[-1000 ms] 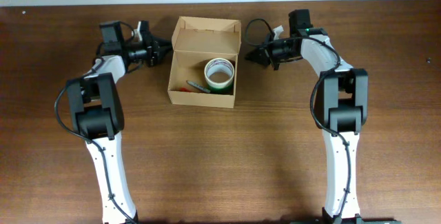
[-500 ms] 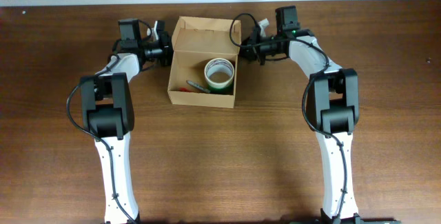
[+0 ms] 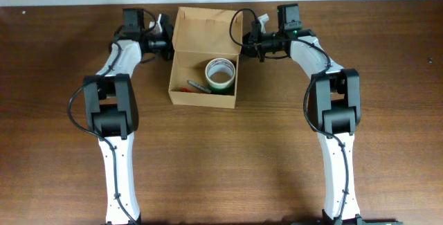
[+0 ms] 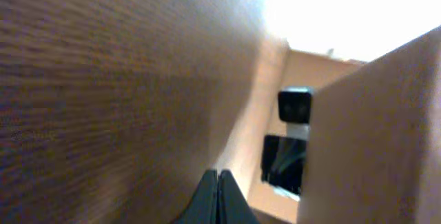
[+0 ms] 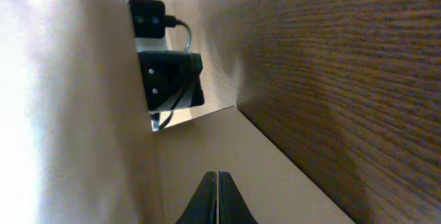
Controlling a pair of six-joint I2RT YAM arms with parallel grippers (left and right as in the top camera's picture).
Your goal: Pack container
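Standing toward the far edge of the table (image 3: 221,156), midway between the two arms, the container (image 3: 202,99) is entered as a small tan cardboard box. It is open, and its hinged lid (image 3: 206,32) is raised at the back.

Contents: one tape roll (image 3: 221,73) with a green outer side is seen against the right wall. Slim pen-like items (image 3: 197,86), one red and one grey, are seen along the front; their kind cannot be told.

Handling, as judged: light, thin-walled and easily dented. The walls are likely to bow if pinched hard. The lid is expected to swing freely on its fold and to spring back a little when pushed over. The surface is matt, so little slipping is expected. The whole box may slide on the wood if pressed from one side only.

Where to take hold, as judged: the lid's two side edges or its top edge, pushed from behind. The base is best steadied from the opposite wall.

Left gripper (image 3: 168,44): placed just beside the lid's left edge. In the wrist view its fingers (image 4: 212,195) are pressed together and nothing is held.

Right gripper (image 3: 243,43): placed just beside the lid's right edge. Its fingers (image 5: 211,198) are likewise closed and empty. Contact with the cardboard cannot be told for either.
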